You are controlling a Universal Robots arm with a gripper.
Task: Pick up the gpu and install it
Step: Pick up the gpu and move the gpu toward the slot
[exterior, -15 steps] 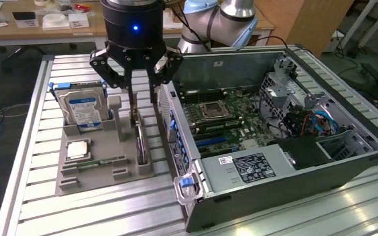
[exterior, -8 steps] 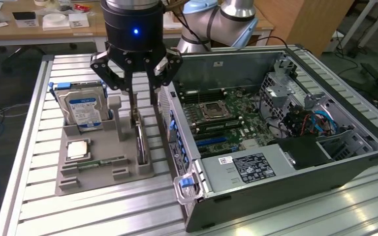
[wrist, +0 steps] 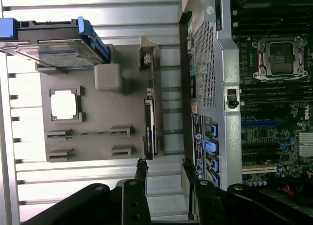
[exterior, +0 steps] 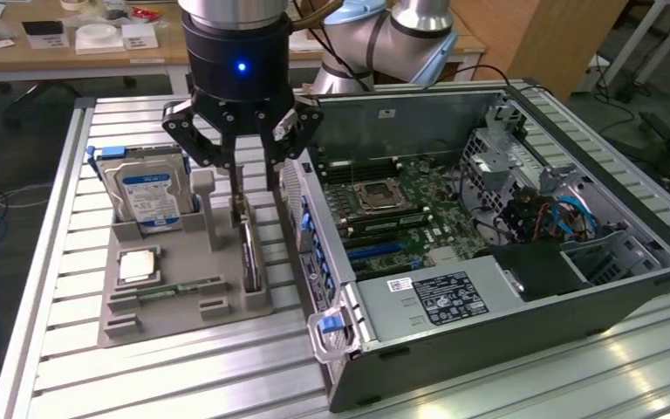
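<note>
Gripper (exterior: 254,179), black, fingers spread and empty, hangs directly above the gpu (exterior: 250,257), a thin dark card standing on edge in the grey plastic tray (exterior: 184,310). Its long axis runs alongside the open black computer case (exterior: 522,288). Room is tight: 1 blue-labelled hard drive (exterior: 149,192) stands near in the same tray.

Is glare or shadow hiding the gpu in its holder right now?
Exterior view: glare streaks the table beside the case, none on the gpu, which stands dim under the open end effector. Wrist view: the table slats and the processor chip wash out white, the gpu's edge is glare-free.
</note>
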